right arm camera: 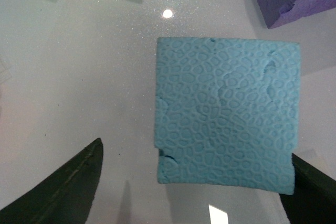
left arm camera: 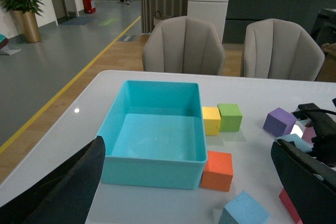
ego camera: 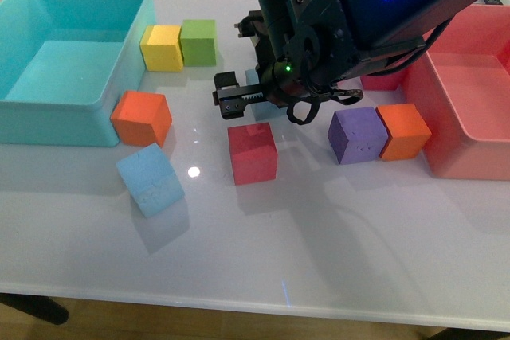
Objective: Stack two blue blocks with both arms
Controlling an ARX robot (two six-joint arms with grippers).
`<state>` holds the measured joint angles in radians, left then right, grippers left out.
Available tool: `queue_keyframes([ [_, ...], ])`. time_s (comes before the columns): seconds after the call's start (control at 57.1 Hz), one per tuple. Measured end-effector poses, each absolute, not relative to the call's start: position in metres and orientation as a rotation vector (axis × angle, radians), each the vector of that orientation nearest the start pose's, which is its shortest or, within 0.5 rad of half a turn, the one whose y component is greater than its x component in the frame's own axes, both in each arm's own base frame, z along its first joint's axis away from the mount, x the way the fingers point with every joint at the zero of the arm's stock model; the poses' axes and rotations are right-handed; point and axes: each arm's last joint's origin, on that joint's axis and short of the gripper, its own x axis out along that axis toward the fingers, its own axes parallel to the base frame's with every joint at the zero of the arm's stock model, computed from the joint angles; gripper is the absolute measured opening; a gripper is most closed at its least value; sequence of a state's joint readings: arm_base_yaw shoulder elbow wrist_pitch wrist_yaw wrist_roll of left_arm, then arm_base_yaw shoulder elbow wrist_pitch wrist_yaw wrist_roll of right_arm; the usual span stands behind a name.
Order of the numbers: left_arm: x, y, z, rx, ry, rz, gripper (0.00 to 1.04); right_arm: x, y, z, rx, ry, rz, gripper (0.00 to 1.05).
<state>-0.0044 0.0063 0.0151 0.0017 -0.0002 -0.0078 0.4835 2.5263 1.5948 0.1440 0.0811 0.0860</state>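
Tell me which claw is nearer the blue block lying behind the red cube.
Right. The right claw hangs open directly over that blue block, straddling it. The left claw sits back facing the turquoise bin, outside the front view.

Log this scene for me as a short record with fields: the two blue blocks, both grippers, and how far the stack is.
first blue block: on the table, in front of the orange cube by the turquoise bin
second blue block: under the right gripper
right gripper: open, fingers either side of that block
left gripper: open, holding nothing
stack: not started
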Motion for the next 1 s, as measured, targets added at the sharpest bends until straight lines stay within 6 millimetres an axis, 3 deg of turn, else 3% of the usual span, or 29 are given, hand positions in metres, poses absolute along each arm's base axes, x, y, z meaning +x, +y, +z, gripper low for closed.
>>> queue_keyframes([
  [0.245, 0.097, 0.0, 0.168, -0.008, -0.01, -0.004, 0.96, 0.428, 0.214, 0.07, -0.092, 0.681, 0.365, 0.96],
  [0.473, 0.097, 0.0, 0.168, -0.008, -0.01, -0.004, 0.96, 0.408, 0.189, 0.088, -0.064, 0.648, 0.341, 0.96],
  [0.701, 0.097, 0.0, 0.168, -0.008, -0.01, -0.004, 0.96, 0.355, 0.153, 0.143, 0.011, 0.482, 0.337, 0.96],
  [0.789, 0.097, 0.0, 0.168, -0.008, -0.01, -0.004, 0.96, 0.323, 0.137, 0.166, 0.028, 0.418, 0.331, 0.96],
  [0.911, 0.097, 0.0, 0.168, -0.008, -0.01, -0.004, 0.96, 0.286, 0.118, 0.181, 0.034, 0.376, 0.3, 0.95],
  [0.999, 0.097, 0.0, 0.168, -0.008, -0.01, -0.005, 0.96, 0.255, 0.093, 0.19, 0.019, 0.082, 0.053, 0.77],
])
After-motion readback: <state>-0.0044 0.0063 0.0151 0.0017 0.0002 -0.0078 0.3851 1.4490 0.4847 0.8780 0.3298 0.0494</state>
